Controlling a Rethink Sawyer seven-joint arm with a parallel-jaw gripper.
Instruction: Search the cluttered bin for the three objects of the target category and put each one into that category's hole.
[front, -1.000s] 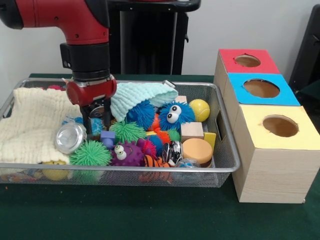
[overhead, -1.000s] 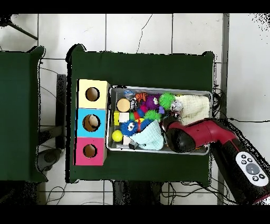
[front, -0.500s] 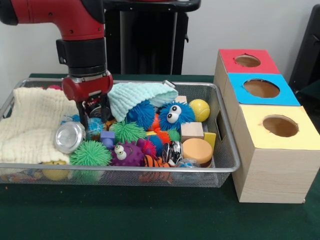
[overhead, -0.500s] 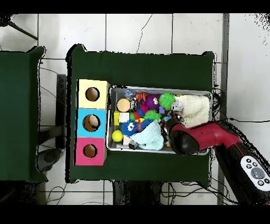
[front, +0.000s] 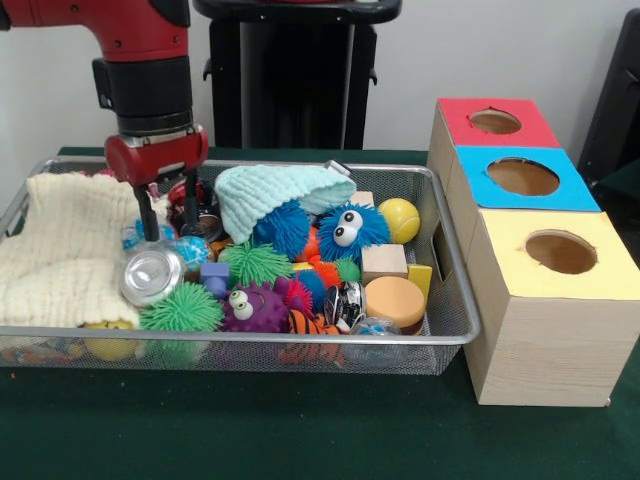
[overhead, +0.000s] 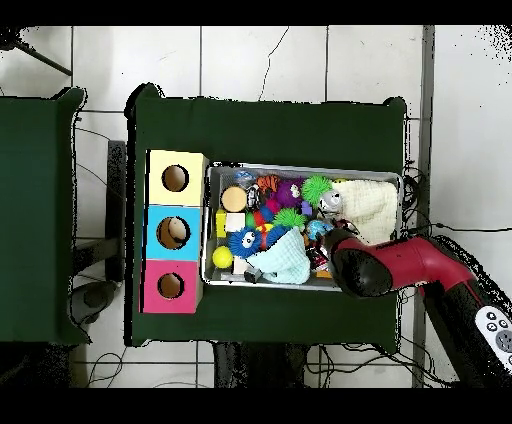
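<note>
The red and black arm's gripper (front: 167, 212) hangs with its fingers spread and empty over the wire mesh bin (front: 440, 262), just above a shiny silver metal tin (front: 151, 274) lying beside the cream knitted cloth (front: 62, 248). The three-holed wooden box (front: 530, 250) stands right of the bin.

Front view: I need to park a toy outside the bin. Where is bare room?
The green table is bare in front of the wire bin and beside the wooden boxes. Inside the bin it is crowded: toys, cloths and the gripper.
</note>
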